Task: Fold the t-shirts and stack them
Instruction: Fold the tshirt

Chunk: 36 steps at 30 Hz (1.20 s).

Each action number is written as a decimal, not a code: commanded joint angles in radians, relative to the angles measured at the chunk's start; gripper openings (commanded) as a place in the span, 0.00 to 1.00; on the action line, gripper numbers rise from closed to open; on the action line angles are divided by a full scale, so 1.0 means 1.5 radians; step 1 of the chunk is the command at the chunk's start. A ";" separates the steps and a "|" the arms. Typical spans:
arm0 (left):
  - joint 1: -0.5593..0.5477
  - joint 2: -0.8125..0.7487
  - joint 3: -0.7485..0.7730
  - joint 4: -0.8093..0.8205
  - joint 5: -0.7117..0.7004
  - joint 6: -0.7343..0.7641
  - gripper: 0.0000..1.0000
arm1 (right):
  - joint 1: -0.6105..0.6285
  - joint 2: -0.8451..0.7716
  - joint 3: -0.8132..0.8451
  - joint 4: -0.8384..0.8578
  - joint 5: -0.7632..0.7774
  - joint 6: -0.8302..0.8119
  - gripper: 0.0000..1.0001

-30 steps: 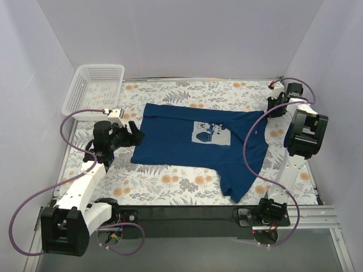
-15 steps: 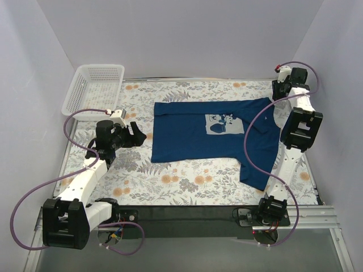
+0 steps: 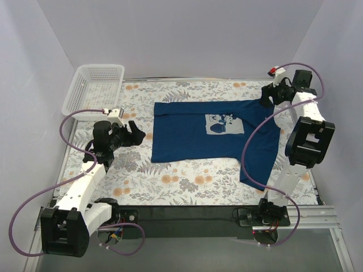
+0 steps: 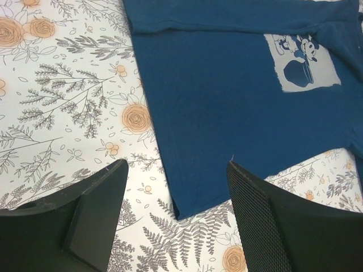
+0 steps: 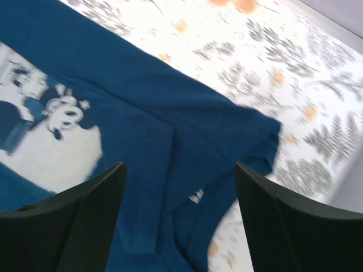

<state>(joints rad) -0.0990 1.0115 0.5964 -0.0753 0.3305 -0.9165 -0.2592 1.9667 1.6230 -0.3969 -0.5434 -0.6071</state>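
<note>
Since a second ago the shirt (image 3: 193,133) has slid away from the basket (image 3: 76,93), toward the right side of the table (image 3: 170,187), and straightened out. My right pincer (image 3: 266,97) has let go of it and now hangs over the shirt corner farthest from the basket. My left pincer (image 3: 136,134) has hardly shifted.

Now the shirt lies flat and face up, right of the basket and a little nearer to me, with its print (image 3: 224,124) showing. Its hem is the edge closest to the basket. One sleeve (image 3: 258,164) trails toward my bases on the side away from the basket. I judge that pull was meant to spread the cloth, so that the next fold lands clean.

Both pincers are spread wide and carry nothing. The left one hovers on the basket side of the shirt, just off the hem, and its fingers (image 4: 91,215) frame the near hem corner. I take that as lining up to pinch there. The right wrist camera shows its fingers (image 5: 85,221) above the cloth, which has the far sleeve folded over on top of it.

Folding has begun, as I read it.
</note>
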 commanded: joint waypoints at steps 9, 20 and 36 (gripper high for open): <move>0.004 -0.018 0.002 -0.005 0.013 0.012 0.65 | 0.031 0.239 0.276 -0.119 -0.108 0.120 0.64; 0.004 -0.007 0.006 -0.005 0.026 0.012 0.65 | 0.035 0.298 0.288 -0.128 -0.063 0.138 0.55; 0.003 -0.004 0.005 -0.004 0.023 0.012 0.65 | 0.035 0.302 0.250 -0.144 -0.069 0.117 0.42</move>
<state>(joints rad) -0.0990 1.0073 0.5964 -0.0788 0.3557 -0.9123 -0.2073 2.4226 2.0102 -0.5991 -0.6315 -0.4229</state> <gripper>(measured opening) 0.653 0.426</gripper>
